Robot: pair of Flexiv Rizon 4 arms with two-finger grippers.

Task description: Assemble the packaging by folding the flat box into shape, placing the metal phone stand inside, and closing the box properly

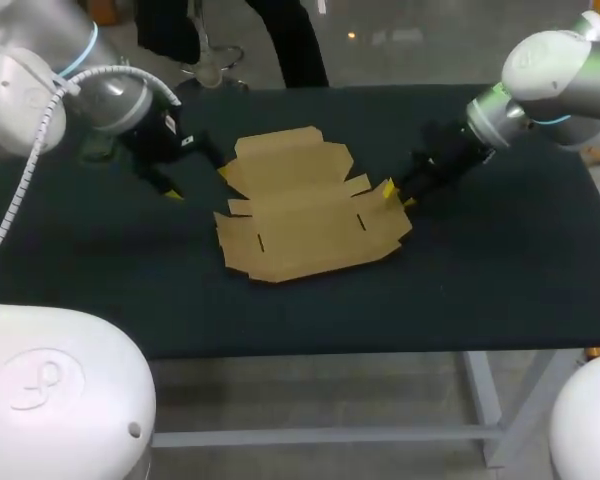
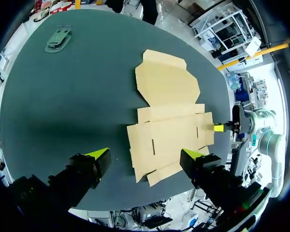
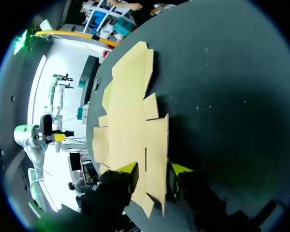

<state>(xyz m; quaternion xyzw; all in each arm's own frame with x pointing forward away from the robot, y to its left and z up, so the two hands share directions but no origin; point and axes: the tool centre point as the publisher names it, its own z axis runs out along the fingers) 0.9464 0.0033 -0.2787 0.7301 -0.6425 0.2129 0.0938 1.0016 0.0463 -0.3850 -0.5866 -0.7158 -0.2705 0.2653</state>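
The flat brown cardboard box lies unfolded on the dark table, its flaps spread out. My left gripper hovers open by the box's left edge; in the left wrist view the near edge of the box lies ahead of and between its wide-spread fingers. My right gripper is at the box's right edge. In the right wrist view its fingers stand apart around a side flap and do not pinch it. The metal phone stand lies flat on the table beyond the left gripper, far from the box.
The dark table top has bare room in front of the box and to its right. My right arm's yellow tip shows at the box's far side in the left wrist view.
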